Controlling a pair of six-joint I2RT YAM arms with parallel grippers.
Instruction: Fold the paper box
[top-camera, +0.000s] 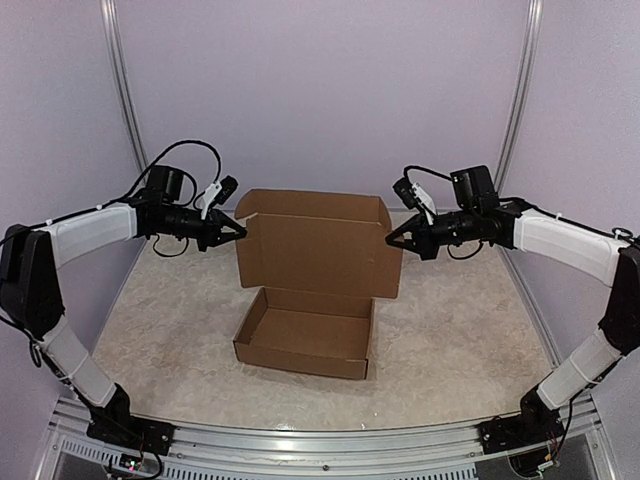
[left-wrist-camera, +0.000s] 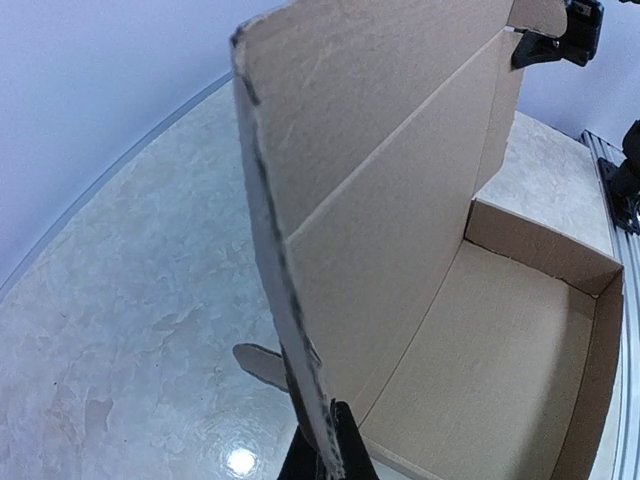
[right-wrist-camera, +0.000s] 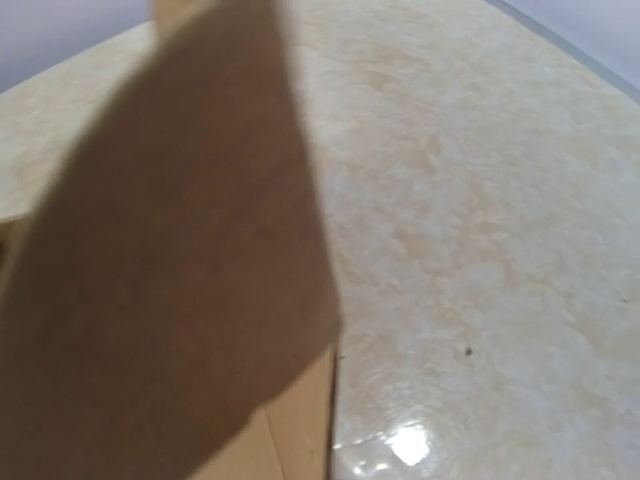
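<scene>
The paper box (top-camera: 305, 335) stands mid-table as a shallow brown tray with its lid (top-camera: 320, 250) raised upright behind it. My left gripper (top-camera: 240, 232) is at the lid's left edge. In the left wrist view it (left-wrist-camera: 328, 455) is shut on that thin cardboard edge (left-wrist-camera: 290, 330), with the tray's inside to the right. My right gripper (top-camera: 392, 240) meets the lid's right side flap. A blurred brown flap (right-wrist-camera: 180, 250) fills the right wrist view and hides the fingers.
The box rests on a beige mottled tabletop (top-camera: 170, 320). Pale walls with metal posts (top-camera: 125, 100) close in the back and sides. A metal rail (top-camera: 320, 440) carrying both arm bases runs along the near edge.
</scene>
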